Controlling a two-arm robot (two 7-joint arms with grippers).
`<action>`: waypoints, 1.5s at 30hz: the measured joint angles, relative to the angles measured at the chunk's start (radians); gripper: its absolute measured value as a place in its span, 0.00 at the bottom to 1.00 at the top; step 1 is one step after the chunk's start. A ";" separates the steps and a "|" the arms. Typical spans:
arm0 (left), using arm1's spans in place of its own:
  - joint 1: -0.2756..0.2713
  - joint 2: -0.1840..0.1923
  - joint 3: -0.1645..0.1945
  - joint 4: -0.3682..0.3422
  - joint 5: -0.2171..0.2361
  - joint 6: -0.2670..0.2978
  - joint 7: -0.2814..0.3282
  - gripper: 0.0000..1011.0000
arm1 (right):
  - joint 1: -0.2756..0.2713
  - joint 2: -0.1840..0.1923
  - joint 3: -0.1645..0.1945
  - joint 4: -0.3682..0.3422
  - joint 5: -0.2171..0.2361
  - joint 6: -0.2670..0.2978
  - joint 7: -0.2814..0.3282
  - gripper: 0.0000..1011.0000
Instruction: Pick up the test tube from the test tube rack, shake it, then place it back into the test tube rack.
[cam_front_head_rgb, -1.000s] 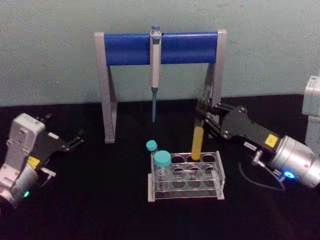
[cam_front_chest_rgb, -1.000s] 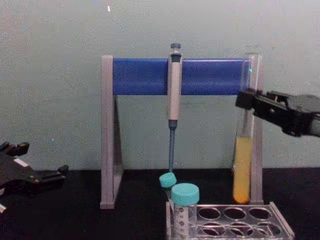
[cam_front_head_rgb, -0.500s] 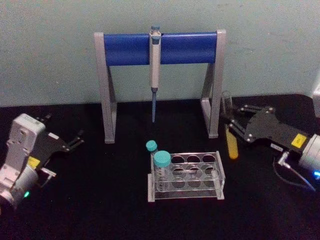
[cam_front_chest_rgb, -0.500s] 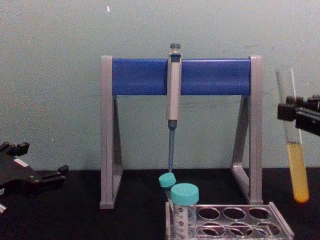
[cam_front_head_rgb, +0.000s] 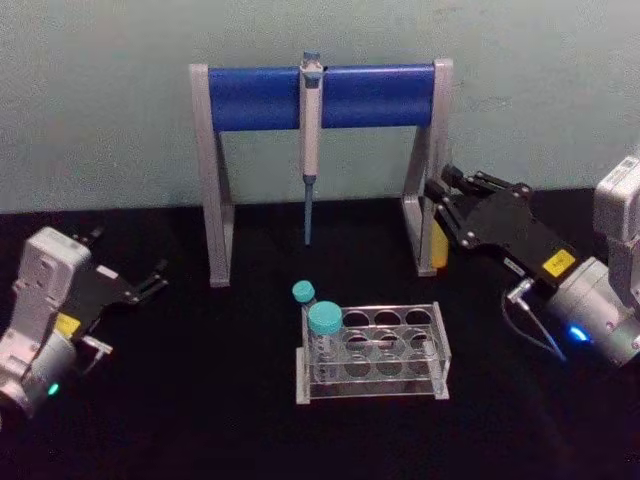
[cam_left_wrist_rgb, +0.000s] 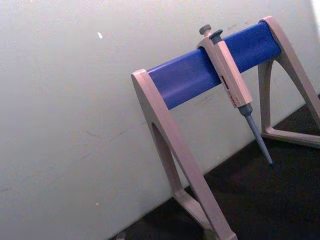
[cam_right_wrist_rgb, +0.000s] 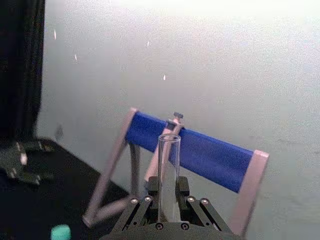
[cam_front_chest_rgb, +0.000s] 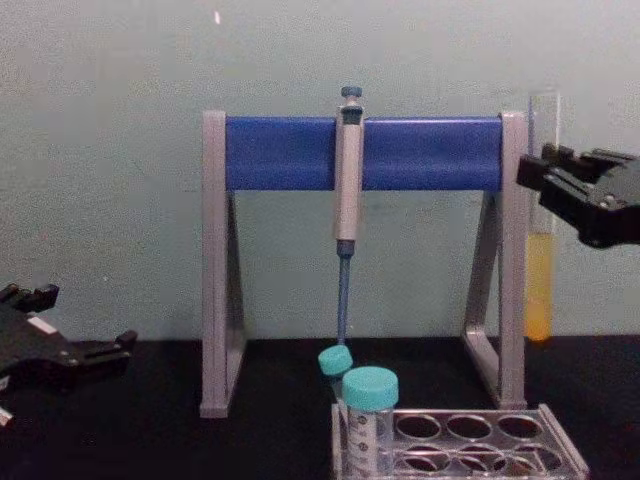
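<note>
Lifted out; shaking likely under way, return remained.
The right pincer (cam_front_chest_rgb: 538, 178) held the test tube (cam_front_chest_rgb: 540, 290) aloft, 2 o'clock from the test tube rack (cam_front_head_rgb: 370, 390); the left pincer (cam_front_head_rgb: 150, 281) sat wide at 9 o'clock.

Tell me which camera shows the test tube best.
The chest view: the test tube shows side-on, yellow liquid low, held by the right gripper. The head view catches a yellow patch beside the stand; the right wrist view shows its open top.

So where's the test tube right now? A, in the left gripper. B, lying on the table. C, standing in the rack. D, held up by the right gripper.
D: the right gripper is shut on the test tube, holding it upright in the air, clear of the rack.
</note>
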 joint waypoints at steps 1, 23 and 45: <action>0.000 0.000 0.000 0.000 0.000 0.000 0.000 0.99 | 0.000 0.000 0.000 0.000 0.000 0.000 0.000 0.23; 0.000 0.000 0.000 0.000 0.000 0.000 0.000 0.99 | 0.046 0.077 -0.039 0.031 0.376 0.192 0.382 0.23; 0.000 0.000 0.000 0.000 0.000 0.000 0.000 0.99 | -0.001 0.112 -0.025 -0.049 0.102 0.092 0.082 0.23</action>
